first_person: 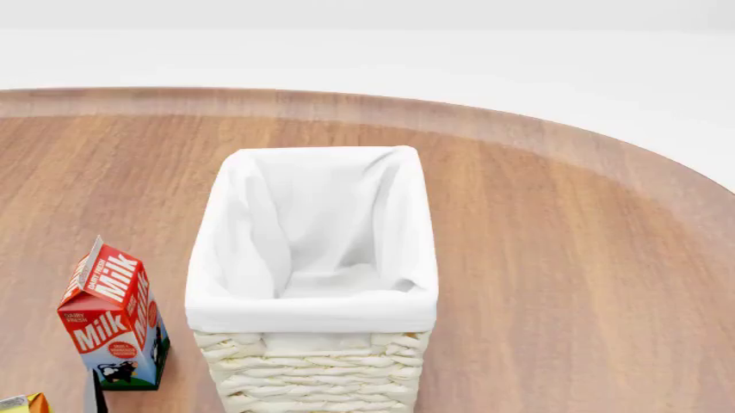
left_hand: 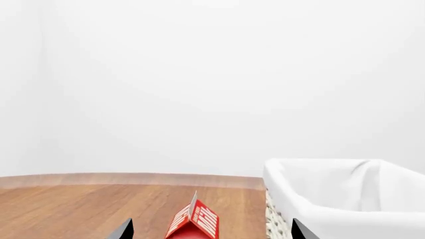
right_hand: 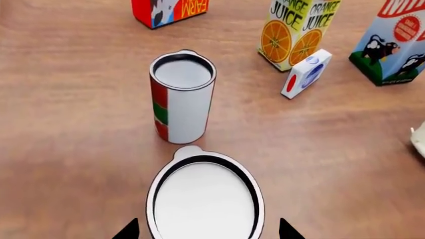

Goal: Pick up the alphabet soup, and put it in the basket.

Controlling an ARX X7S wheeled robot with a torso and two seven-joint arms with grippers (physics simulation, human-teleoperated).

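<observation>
In the right wrist view the alphabet soup shows only its white-grey top with a dark ring. Its label is hidden from this angle. It stands upright on the wood directly under my right gripper, which is open with one dark fingertip on each side of the can and a gap to each. The basket, cream wicker with a white cloth lining, stands in the middle of the table with nothing showing inside it; its near corner appears as the basket in the left wrist view. My left gripper is open and holds nothing.
A red-and-green labelled can stands just beyond the soup. Past it are an orange juice carton, a small white box, a milk carton and a red carton. The milk carton stands left of the basket.
</observation>
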